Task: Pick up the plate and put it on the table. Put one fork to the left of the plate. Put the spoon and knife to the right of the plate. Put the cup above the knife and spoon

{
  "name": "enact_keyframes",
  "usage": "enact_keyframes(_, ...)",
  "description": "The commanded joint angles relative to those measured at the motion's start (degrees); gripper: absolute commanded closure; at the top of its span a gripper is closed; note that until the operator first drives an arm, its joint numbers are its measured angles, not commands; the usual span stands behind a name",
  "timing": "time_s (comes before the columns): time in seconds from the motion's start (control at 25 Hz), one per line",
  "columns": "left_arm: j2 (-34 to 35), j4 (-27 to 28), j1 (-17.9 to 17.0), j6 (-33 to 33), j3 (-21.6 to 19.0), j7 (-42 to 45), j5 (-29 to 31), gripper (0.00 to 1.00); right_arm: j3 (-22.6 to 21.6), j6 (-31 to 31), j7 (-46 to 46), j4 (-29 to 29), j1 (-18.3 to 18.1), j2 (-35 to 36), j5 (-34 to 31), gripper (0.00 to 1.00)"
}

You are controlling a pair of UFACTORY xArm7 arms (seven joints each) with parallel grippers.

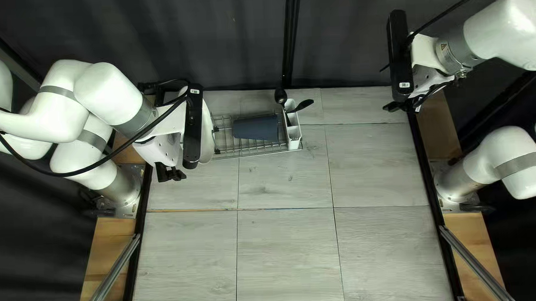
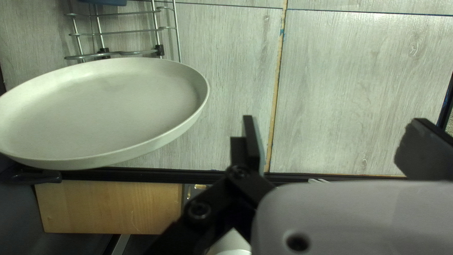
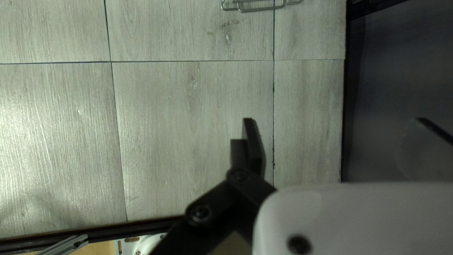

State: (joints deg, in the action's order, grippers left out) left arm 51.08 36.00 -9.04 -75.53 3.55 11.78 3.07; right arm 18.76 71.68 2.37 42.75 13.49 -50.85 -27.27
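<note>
Here's the plate [image 2: 99,113], looking stiff, light, perhaps slick, best pinched across its rim [image 2: 181,130], with left tool [image 2: 332,121] and right tool [image 3: 333,120] both wide open, empty.

In the top left view, a white caddy [image 1: 294,133] is set at the right end of a wire rack [image 1: 256,153], both backed by a dark curtain [image 1: 216,39]

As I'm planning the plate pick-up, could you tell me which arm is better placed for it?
Left, I'd say: its open fingers are by the plate, while the right gripper hangs near the right edge of the table.
</note>
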Motion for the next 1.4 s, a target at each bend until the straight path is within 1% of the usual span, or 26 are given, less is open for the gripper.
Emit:
enact_keyframes(0.04, 0.28, -0.48, 0.14, 0.23, 0.65, 0.21, -0.67, 0.0, 0.0, 0.0, 0.0, 0.0, 0.0, 0.0, 0.0, 0.0)
enact_keyframes(0.08, -0.58, 0.37, 0.5, -0.03, 1.15, 0.38, -0.72, 0.0, 0.0, 0.0, 0.0, 0.0, 0.0, 0.0, 0.0, 0.0)
enact_keyframes(0.2, -4.19, 5.67, 1.68, -4.23, 5.0, -0.15, -1.69, 0.0, 0.0, 0.0, 0.0, 0.0, 0.0, 0.0, 0.0, 0.0)
enact_keyframes(0.28, -5.09, 7.11, 1.93, -5.88, 6.8, -0.47, -2.48, 0.0, 0.0, 0.0, 0.0, 0.0, 0.0, 0.0, 0.0, 0.0)
enact_keyframes(0.32, -5.78, 8.13, 2.33, -7.1, 8.63, -0.73, -3.11, 0.0, 0.0, 0.0, 0.0, 0.0, 0.0, 0.0, 0.0, 0.0)
enact_keyframes(0.4, -6.78, 9.69, 2.76, -8.72, 10.95, -1.11, -3.99, 0.0, 0.0, 0.0, 0.0, 0.0, 0.0, 0.0, 0.0, 0.0)
enact_keyframes(0.52, -8.04, 12.04, 3.37, -9.94, 13.74, -0.71, -5.54, 0.0, 0.0, 0.0, 0.0, 0.0, 0.0, 0.0, 0.0, 0.0)
enact_keyframes(0.64, -9.98, 14.01, 3.35, -9.53, 15.49, 0.2, -7.69, 0.0, 0.0, 0.0, 0.0, 0.0, 0.0, 0.0, 0.0, 0.0)
enact_keyframes(0.76, -11.89, 16.82, 3.11, -9.53, 15.46, 1.64, -8.91, 0.0, 0.0, 0.0, 0.0, 0.0, 0.0, 0.0, 0.0, 0.0)
enact_keyframes(1.12, -11.89, 16.82, 3.11, -9.53, 15.46, 1.64, -8.91, 0.0, 0.0, 0.0, 0.0, 0.0, 0.0, 0.0, 0.0, 0.0)
enact_keyframes(1.16, -11.25, 15.93, 3.72, -9.09, 15.68, 2.71, -9.5, 0.0, 0.0, 0.0, 0.0, 0.0, 0.0, 0.0, 0.0, 0.0)
enact_keyframes(1.24, -9.74, 14.51, 6.92, -8.28, 12.81, 9.38, -7.43, 0.0, 0.0, 0.0, 0.0, 0.0, 0.0, 0.0, 0.0, 0.0)
enact_keyframes(1.28, -9.42, 14.05, 7.88, -8.11, 11.94, 11.4, -6.76, 0.0, 0.0, 0.0, 0.0, 0.0, 0.0, 0.0, 0.0, 0.0)
enact_keyframes(1.32, -8.77, 13.06, 9.87, -7.89, 10.26, 15.7, -5.13, 0.0, 0.0, 0.0, 0.0, 0.0, 0.0, 0.0, 0.0, 0.0)
enact_keyframes(1.4, -7.72, 11.53, 12.61, -7.64, 8.78, 20.44, -2.73, 0.0, 0.0, 0.0, 0.0, 0.0, 0.0, 0.0, 0.0, 0.0)
